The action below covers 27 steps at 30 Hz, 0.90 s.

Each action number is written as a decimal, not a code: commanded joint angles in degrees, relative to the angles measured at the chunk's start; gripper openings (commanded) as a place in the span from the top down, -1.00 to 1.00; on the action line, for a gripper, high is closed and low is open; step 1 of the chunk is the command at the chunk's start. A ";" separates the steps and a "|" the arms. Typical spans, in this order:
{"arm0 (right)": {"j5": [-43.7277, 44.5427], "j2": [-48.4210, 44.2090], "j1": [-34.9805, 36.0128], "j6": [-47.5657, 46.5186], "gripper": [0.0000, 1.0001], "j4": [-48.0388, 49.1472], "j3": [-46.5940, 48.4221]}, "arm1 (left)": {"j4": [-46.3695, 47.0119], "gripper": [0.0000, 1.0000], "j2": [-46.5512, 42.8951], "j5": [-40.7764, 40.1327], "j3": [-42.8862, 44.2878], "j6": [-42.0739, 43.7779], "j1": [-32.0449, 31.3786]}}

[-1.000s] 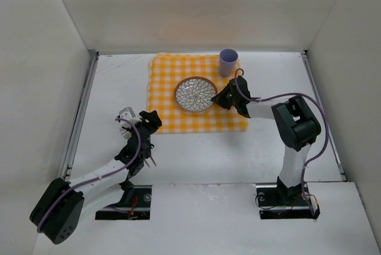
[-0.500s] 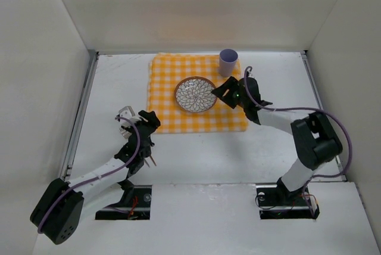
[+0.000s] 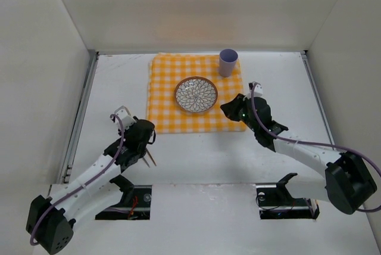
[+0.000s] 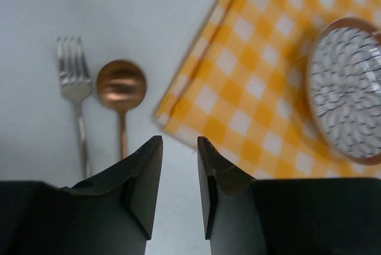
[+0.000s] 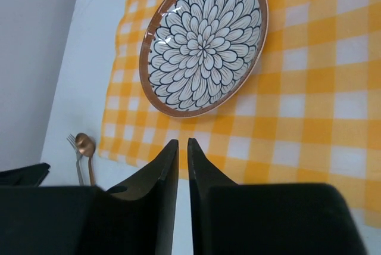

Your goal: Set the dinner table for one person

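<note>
Dinner table (image 3: pixel 202 148): large flat matte-white rectangle, level, thin metal rails along left and right edges

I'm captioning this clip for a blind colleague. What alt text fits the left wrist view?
A fork and a copper spoon lie side by side on the white table, just left of the corner of a yellow checked cloth. A flower-patterned plate sits on the cloth at the right edge. The left gripper, slightly open and empty, fills the bottom.

A yellow-and-white checked cloth (image 3: pixel 178 118) is lying flat, carrying a flower-patterned, brown-rimmed plate (image 3: pixel 196 95) and an upright lavender cup (image 3: pixel 228 62). A fork (image 4: pixel 74 82) and copper spoon (image 4: pixel 121 85) are lying side by side beside its corner.
</note>
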 commanded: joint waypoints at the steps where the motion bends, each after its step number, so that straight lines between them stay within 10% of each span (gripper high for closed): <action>1: 3.34 -2.28 0.80 -2.74 0.60 1.79 -0.87 | -15.06 0.38 2.26 3.72 1.36 -7.99 0.11; 27: 1.40 -1.57 1.68 -2.39 0.44 3.81 -1.93 | -6.28 0.55 23.27 6.72 -0.12 -11.61 0.54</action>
